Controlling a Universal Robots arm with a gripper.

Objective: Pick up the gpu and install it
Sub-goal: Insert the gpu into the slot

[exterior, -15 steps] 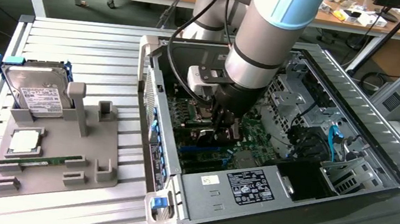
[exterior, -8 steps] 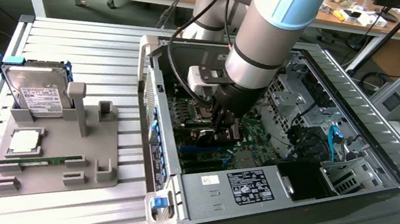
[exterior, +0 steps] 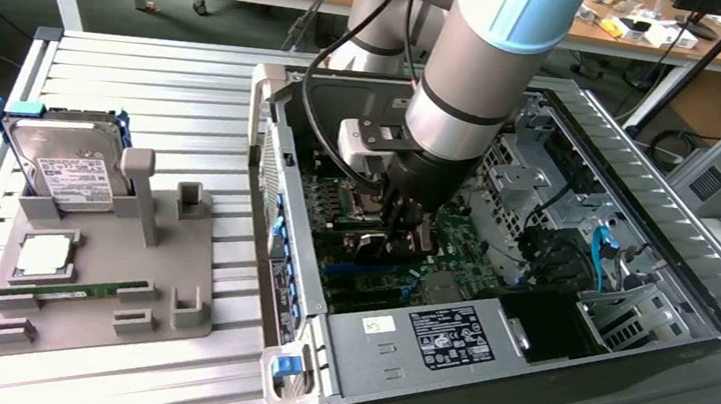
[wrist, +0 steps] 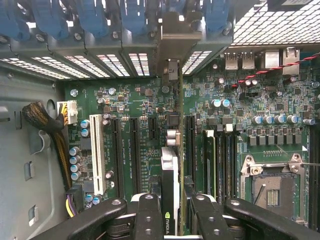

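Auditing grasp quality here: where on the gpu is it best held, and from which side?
Grip the gpu by its upper long edge, a finger on each flat face, coming down from the case's open side. It stands on edge over the motherboard, so the edge facing it and the bracket end should stay free. The gripper is opening around it this way.

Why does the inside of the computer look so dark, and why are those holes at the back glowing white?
Exterior view: the arm hangs over the computer case, whose inside looks shadowed, while the slatted table is brightly lit. Wrist view: light shining through the vent grilles washes them white; the motherboard is evenly lit.
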